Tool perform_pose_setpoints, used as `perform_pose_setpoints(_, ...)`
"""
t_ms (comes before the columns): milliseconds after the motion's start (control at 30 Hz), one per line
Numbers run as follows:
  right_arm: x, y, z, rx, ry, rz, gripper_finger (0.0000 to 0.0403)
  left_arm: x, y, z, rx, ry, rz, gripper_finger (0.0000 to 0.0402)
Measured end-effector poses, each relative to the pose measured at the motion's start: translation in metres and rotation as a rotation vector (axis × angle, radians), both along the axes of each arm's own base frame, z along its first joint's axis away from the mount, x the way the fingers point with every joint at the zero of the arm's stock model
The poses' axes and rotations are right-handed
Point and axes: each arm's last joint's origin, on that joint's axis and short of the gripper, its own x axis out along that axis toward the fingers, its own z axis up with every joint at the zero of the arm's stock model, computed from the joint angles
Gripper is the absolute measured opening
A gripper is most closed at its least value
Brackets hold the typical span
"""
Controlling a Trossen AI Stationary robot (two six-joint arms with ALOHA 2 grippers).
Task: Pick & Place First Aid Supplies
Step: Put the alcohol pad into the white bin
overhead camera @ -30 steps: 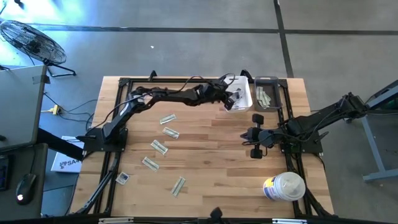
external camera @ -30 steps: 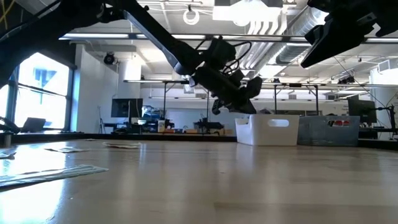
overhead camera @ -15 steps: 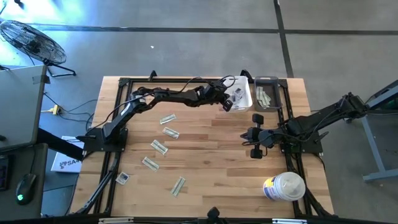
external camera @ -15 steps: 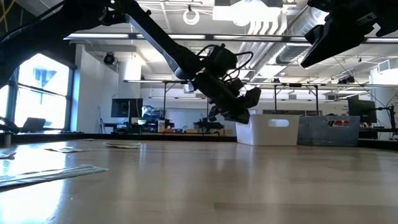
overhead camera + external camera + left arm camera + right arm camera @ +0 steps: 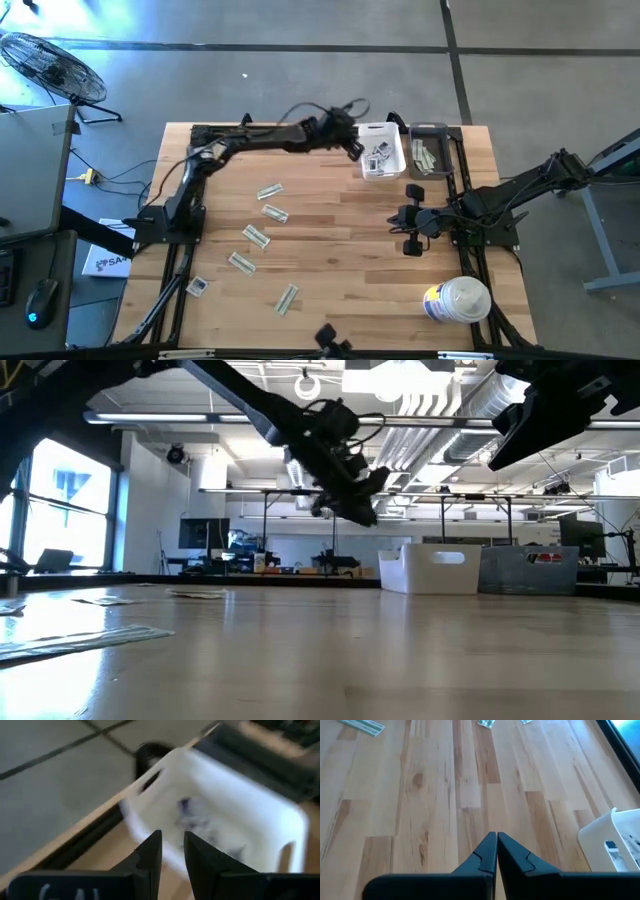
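My left gripper hangs in the air just to the left of the white bin, near the table's far edge. Its fingers stand slightly apart with nothing between them, and the white bin shows ahead of them. Square white packets lie in that bin. Green-beige strips lie in the grey bin beside it. Several strips and a white square packet lie flat on the table's left half. My right gripper waits shut above the table's right half.
A big white canister lies near the table's near right corner. The two bins stand side by side at the far edge. Bare wood shows in the table's middle. Black frame rails run along the table's edges.
My left gripper has drawn back from over the white bin toward the table's left and far edge, and it has risen. The arm's forearm now lies along the far edge. The packets on the table and my right arm have kept still.
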Motion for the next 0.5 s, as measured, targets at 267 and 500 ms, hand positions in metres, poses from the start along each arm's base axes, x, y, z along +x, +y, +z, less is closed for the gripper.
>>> perform_pose_setpoints(267,-0.001,-0.001,-0.001,-0.021,0.016,0.006,0.0007,-0.068,0.010,0.000,-0.014,0.211,0.176,0.0079)
perform_pose_setpoints(500,-0.001,-0.001,-0.001,-0.045,0.018,0.026,0.0007,-0.132,0.009,-0.031,-0.084,0.202,0.363,0.0079)
